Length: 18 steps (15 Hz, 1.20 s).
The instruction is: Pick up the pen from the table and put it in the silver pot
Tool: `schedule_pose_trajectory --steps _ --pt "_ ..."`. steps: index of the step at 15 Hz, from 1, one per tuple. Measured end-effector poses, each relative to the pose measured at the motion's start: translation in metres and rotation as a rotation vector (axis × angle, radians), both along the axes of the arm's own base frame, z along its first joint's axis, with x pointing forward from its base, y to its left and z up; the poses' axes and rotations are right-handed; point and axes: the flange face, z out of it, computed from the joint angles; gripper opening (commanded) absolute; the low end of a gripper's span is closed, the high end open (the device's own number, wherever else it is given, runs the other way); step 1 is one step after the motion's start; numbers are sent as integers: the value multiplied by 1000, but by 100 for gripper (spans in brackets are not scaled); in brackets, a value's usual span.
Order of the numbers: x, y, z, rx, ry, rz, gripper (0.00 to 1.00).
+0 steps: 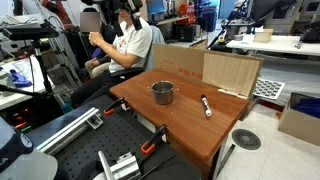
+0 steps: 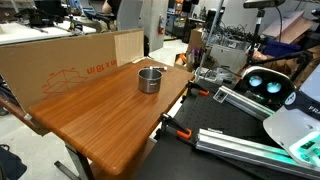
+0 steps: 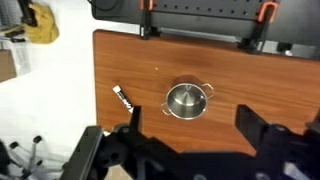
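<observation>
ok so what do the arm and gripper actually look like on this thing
In the wrist view the gripper is matt black and blocky, with two angular black fingers. In an exterior view the arm shows as a smooth, rounded white shell with a glowing teal strip. No cables can be made out on either.

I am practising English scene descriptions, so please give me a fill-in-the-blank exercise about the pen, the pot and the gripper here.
1. The pen lies on the wooden ____, not in the silver pot.
2. In the wrist view, the gripper is ____ and holds nothing.
3. The silver pot stands ____ on its base.
Missing words: table; open; upright.
</observation>
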Motion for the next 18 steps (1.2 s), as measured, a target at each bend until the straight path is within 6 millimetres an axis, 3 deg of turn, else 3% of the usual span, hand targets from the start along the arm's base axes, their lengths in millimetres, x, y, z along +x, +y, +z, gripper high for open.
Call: schedule_pose_trajectory --steps 4,8,14,18 --pt "36 -25 -5 -88 55 121 100" --pt "64 -36 -17 -145 35 286 100" --pt "86 -78 -34 -101 -83 477 100" --pt "90 -88 -63 11 -85 554 100"
